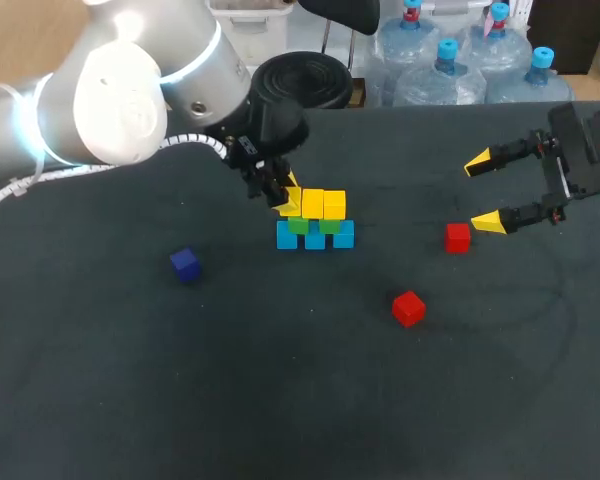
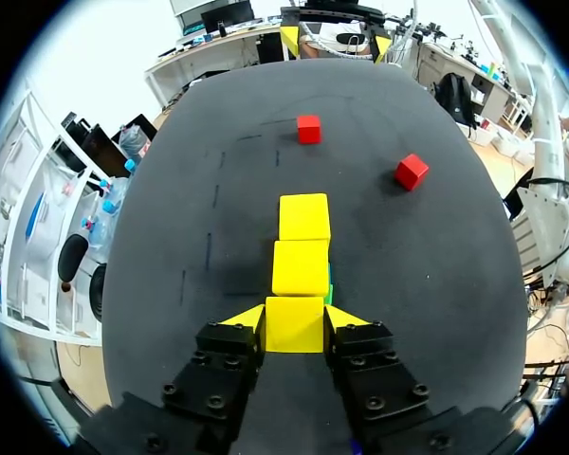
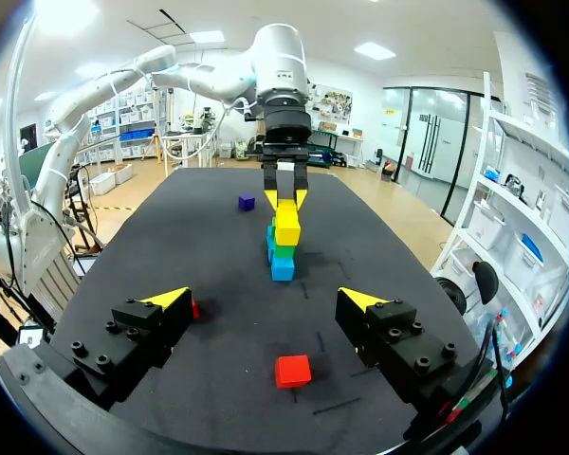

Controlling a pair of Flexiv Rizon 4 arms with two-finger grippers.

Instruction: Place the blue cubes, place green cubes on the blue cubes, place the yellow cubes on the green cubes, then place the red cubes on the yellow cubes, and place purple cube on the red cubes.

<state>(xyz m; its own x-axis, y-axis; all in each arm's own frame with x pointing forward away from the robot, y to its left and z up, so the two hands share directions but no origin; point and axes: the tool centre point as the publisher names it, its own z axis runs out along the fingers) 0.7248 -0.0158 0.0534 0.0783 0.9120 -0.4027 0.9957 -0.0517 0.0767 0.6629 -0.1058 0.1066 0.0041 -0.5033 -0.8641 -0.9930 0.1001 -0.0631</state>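
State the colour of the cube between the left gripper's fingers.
Yellow; the cube shows best in the left wrist view.

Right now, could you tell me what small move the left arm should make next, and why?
Probably open the left gripper and lift clear: its fingers clamp the third yellow cube, which looks level with the two placed yellow cubes, over the green cubes.

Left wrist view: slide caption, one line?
Left gripper shut on nearest yellow cube of a three-cube row; near red cube and far red cube ahead.
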